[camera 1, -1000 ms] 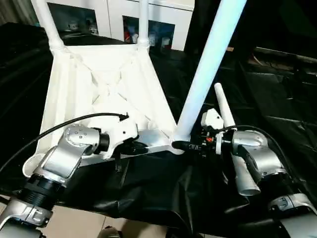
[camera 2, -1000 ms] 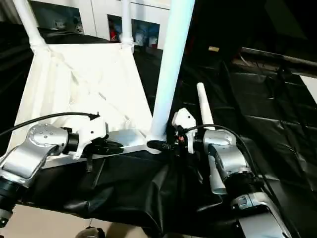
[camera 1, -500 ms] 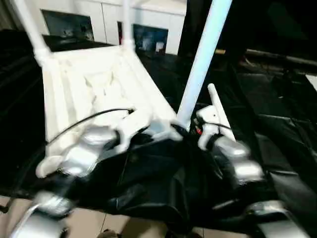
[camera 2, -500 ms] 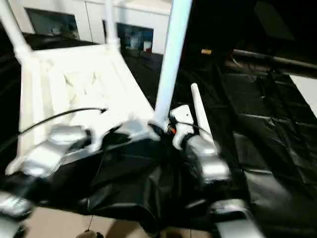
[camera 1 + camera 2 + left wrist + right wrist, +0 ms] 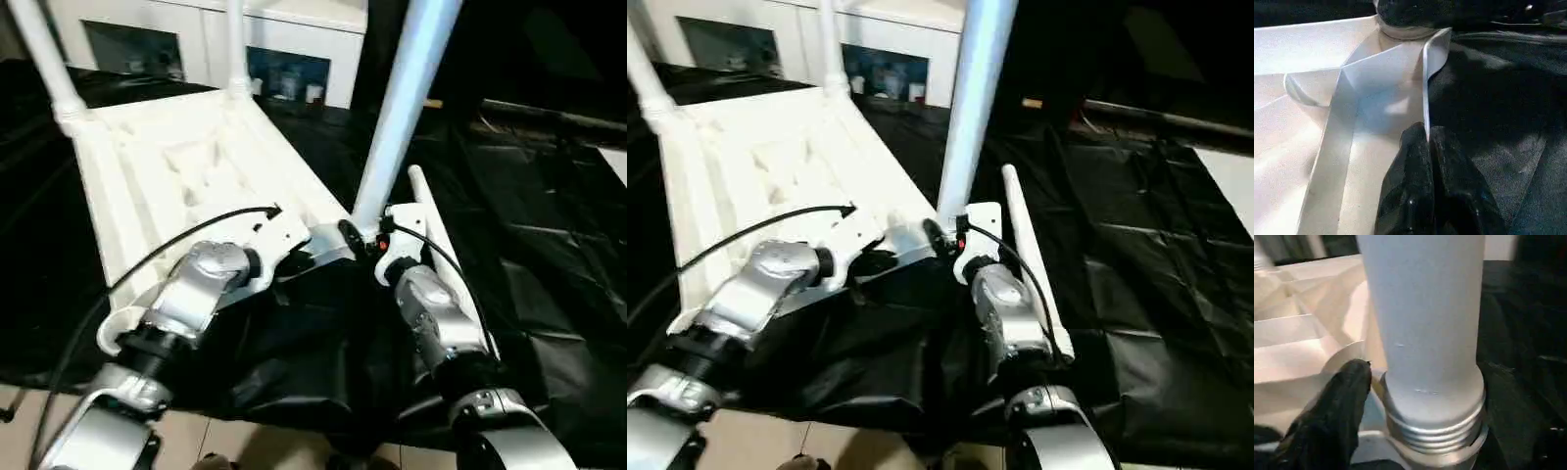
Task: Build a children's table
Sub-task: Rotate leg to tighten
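The white plastic table top lies upside down, ribbed underside up, on the bench covered in black sheeting. Two slim white legs stand in the far corner sockets; a third long tapered white tubular leg stands in the near corner socket, on the robot's right. The fourth white leg lies loose on the sheeting just beside the right forearm.

The left gripper has its black fingers together, pinching the thin upright rim of the top near that corner. The right gripper sits at the base of the standing leg; one black finger shows beside the threaded collar, not pressing on it, and I cannot tell whether the fingers are apart or clamped.

Step in hand, as I judge it: seating the third leg.

- Thread rings at the collar are exposed, so the leg looks not fully home
- Hold the rim firmly so the top cannot rotate or slide on the slick sheeting
- Grip the leg low, close to the collar, and turn about its own axis; side load may cross the thread
- Keep clear of the loose leg so it does not roll off
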Controlling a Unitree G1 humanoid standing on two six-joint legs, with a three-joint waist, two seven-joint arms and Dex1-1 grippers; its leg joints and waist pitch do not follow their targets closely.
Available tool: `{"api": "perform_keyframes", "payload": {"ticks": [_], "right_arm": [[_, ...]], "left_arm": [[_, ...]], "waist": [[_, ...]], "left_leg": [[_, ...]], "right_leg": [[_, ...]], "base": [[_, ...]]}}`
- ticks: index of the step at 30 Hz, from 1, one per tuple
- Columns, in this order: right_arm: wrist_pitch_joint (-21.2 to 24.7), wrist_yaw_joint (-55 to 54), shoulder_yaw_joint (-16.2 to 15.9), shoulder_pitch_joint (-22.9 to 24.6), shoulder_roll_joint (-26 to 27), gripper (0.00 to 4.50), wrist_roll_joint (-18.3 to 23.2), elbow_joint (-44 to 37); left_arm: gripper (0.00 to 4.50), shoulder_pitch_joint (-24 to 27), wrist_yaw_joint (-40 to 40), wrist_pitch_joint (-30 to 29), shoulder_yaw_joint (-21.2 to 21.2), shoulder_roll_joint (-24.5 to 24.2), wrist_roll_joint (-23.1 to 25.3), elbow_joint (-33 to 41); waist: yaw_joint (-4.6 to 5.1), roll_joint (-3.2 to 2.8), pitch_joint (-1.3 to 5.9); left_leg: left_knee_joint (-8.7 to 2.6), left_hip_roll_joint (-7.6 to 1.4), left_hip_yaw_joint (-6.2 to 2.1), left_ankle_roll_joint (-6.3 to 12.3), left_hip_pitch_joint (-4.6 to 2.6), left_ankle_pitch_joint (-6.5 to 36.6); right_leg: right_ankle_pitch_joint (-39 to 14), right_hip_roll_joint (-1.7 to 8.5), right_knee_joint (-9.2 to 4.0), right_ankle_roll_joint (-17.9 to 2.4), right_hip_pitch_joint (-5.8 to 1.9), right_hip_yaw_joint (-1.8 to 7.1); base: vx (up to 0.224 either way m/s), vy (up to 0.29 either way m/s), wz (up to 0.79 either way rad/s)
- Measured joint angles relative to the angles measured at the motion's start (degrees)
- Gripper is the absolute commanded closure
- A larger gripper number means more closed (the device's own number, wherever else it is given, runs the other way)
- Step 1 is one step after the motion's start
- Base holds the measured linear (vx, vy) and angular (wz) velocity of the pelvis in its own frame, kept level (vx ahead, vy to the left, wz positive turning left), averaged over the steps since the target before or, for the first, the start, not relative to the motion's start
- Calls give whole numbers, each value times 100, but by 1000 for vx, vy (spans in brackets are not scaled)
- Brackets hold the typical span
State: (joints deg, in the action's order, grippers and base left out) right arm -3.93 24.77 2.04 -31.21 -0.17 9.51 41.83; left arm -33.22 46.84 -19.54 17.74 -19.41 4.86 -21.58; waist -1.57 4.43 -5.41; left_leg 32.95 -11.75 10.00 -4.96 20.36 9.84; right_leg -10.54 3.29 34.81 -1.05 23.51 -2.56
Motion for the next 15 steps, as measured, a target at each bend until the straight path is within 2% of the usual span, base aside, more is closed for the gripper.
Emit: {"api": "perform_keyframes", "payload": {"ticks": [2, 7, 11, 15], "right_arm": [[128, 388, -121, 38, -211, 41, 10, -152], [366, 1414, -447, 136, -880, 41, 12, -559], [306, 2290, -629, 189, -1315, 41, 12, -749], [230, 2956, -739, 206, -1450, 41, 45, -816]], "left_arm": [[450, 66, 105, 21, -9, -89, -13, 122], [450, 195, 425, 180, -44, -312, -130, 333], [450, 404, 933, 520, -54, -672, -342, 511], [450, 585, 1548, 755, -45, -935, -535, 693]], "waist": [[-3, 0, 0], [-30, -1, 1], [-34, -2, 1], [-87, -7, -2]], "left_leg": [[1, 0, 2, -1, 12, -1], [-32, -10, 6, -1, 20, -1], [-41, -11, 9, 1, 20, 1], [-38, -8, 13, -1, 24, 3]], "right_leg": [[26, 0, 18, -4, 17, 2], [37, -10, 20, -24, 41, -6], [25, -10, 16, -33, 48, -7], [24, -4, 13, -34, 46, -5]], "base": [[0, 0, 0], [0, 0, 0], [0, 0, 0], [0, 0, 0]]}}
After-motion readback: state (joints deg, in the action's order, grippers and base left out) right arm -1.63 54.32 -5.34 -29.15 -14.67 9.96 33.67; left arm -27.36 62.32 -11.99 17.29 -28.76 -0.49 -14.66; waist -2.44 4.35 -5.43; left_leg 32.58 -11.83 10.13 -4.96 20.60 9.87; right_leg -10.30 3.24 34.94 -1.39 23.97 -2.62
